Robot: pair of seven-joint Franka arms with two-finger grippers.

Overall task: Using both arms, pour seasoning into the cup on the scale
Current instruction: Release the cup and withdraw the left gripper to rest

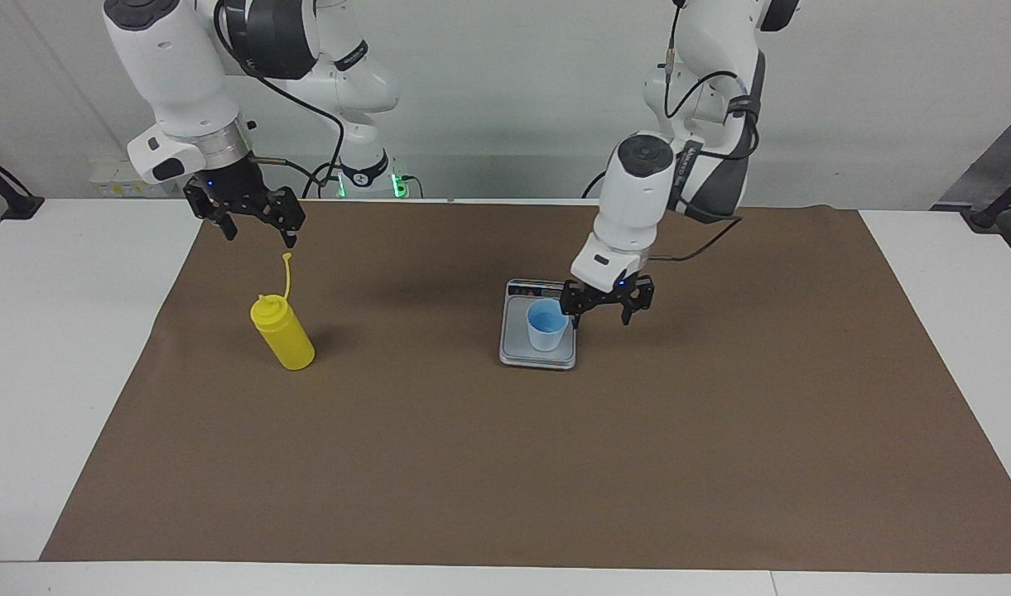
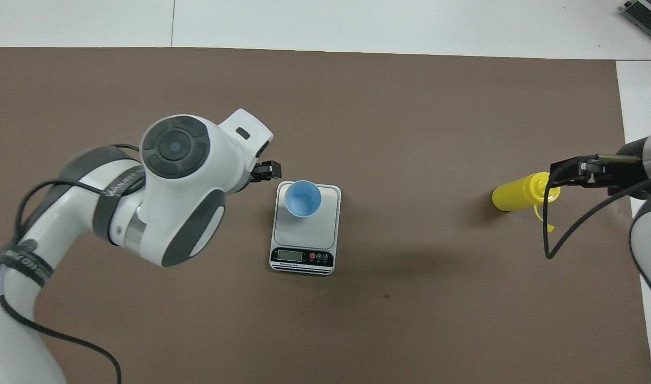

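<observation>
So nearest the robots, the right gripper (image 1: 255,222) hangs in the air with its fingers spread apart, gripping nothing, above the brown mat (image 1: 720,447) and just robot-side of the yellow seasoning bottle (image 1: 282,333). The bottle stands by itself toward the right arm's end of the table, cap strap sticking up. Mid-table there's the scale (image 1: 538,358), display end facing the robots, with the blue cup (image 1: 547,325) upright on its plate. The left gripper (image 1: 606,306) is right beside the cup on the left arm's side, fingers apart, holding nothing.
</observation>
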